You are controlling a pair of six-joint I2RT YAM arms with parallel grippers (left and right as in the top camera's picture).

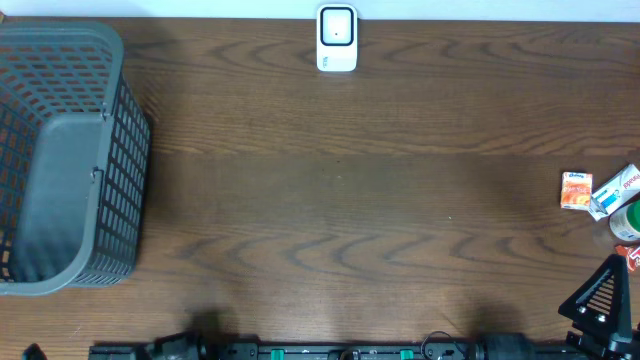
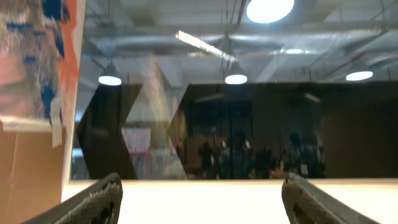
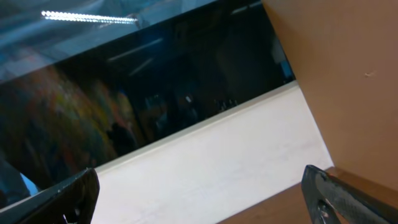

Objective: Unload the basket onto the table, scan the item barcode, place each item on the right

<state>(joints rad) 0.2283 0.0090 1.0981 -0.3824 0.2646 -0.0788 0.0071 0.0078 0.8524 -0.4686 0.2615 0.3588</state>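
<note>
Far to the left of the white scanner, the grey mesh basket stands upright on the wooden table, its open mouth facing up.

The left gripper is raised and aimed outward and upward. Its wrist camera looks over a pale ledge at a dark glass wall and ceiling lamps, with that scene sitting level. Its two fingers show only as dark, textured tips at the bottom corners of that view. They stand wide apart with nothing between them.

The scanner stands at the middle of the table's far edge, facing up, with bare wood all around it.

The right gripper is also lifted off the table and rolled to one side, so the pale ledge and dark glass run on a slant across its wrist view, beside a tan panel. Its fingers sit at the lower corners, spread wide and holding nothing. From overhead, a black triangular part of the right arm shows at the near edge, far right of the scanner and well nearer than it.

The items to scan lie far right of the scanner, at the table's right edge. An orange box touches a blue-and-white packet, and a green-and-white item, cut off by the frame, lies just nearer than the packet. All of them rest on the wood, well apart from both grippers.
</note>
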